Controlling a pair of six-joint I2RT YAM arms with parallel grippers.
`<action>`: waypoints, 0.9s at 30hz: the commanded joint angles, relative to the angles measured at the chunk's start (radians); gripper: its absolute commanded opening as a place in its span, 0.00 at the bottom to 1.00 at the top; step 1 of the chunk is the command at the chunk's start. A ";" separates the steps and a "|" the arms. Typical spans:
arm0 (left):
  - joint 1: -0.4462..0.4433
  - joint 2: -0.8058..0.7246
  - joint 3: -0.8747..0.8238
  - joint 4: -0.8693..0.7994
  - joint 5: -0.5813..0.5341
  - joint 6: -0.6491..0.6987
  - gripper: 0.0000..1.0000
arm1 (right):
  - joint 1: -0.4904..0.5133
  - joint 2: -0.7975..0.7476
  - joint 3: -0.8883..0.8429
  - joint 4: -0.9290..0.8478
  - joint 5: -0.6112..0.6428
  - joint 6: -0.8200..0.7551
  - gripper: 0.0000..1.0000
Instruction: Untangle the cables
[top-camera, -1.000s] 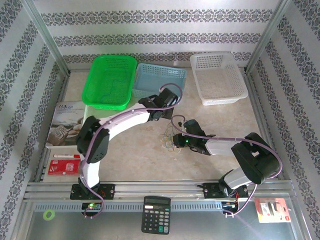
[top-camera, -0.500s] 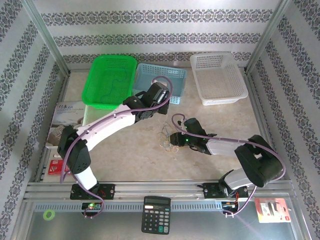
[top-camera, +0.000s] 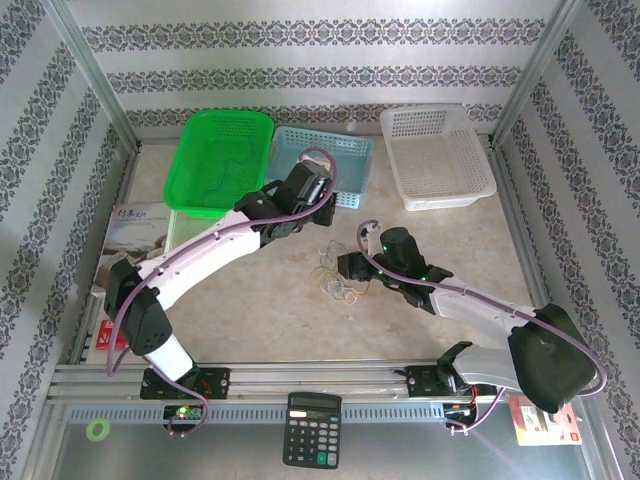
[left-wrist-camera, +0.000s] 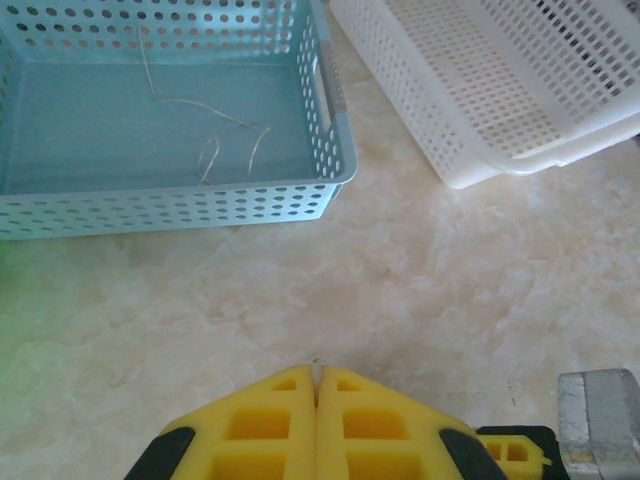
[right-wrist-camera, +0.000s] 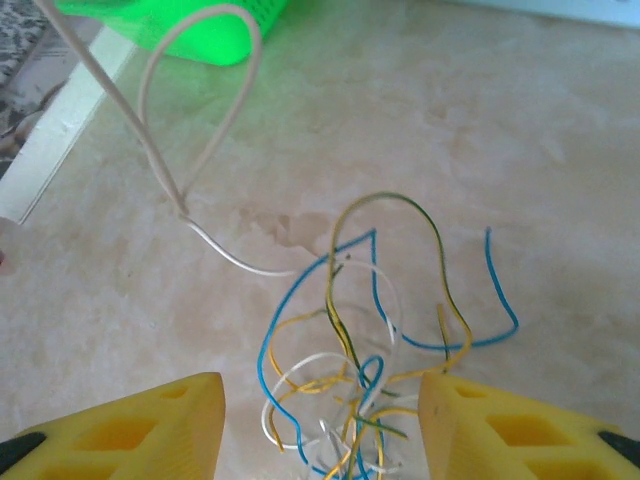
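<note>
The cables (top-camera: 333, 282) lie as a loose tangle of thin blue, yellow, green-striped and whitish wires on the marble table. In the right wrist view the cables (right-wrist-camera: 370, 350) sit on the table between and just beyond my spread yellow fingers (right-wrist-camera: 170, 430). A whitish loop (right-wrist-camera: 190, 120) rises from them to the upper left. My right gripper (top-camera: 343, 268) (right-wrist-camera: 320, 425) is open and holds nothing. My left gripper (top-camera: 326, 212) (left-wrist-camera: 318, 375) is shut, pads pressed together, above bare table just short of the blue basket (left-wrist-camera: 338, 150). One whitish wire (left-wrist-camera: 205, 140) lies inside that basket.
A green basket (top-camera: 225, 160), the blue basket (top-camera: 345, 150) and a white basket (top-camera: 437, 155) line the back. A booklet (top-camera: 135, 240) and a red pack (top-camera: 125, 335) lie at the left edge. A calculator (top-camera: 312, 430) sits on the front rail.
My right gripper has opened and drawn up and slightly back from the tangle. The left arm has drawn up and back, its shut gripper nearer the blue basket.
</note>
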 joint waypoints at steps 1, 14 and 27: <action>0.003 -0.065 0.011 0.042 0.032 -0.022 0.00 | -0.006 0.025 -0.005 0.122 -0.031 -0.059 0.56; 0.003 -0.142 0.097 0.076 0.111 -0.055 0.00 | 0.015 0.294 0.062 0.361 -0.001 -0.082 0.56; 0.008 -0.208 0.241 0.058 0.043 0.037 0.00 | 0.015 0.487 -0.049 0.610 0.053 0.027 0.53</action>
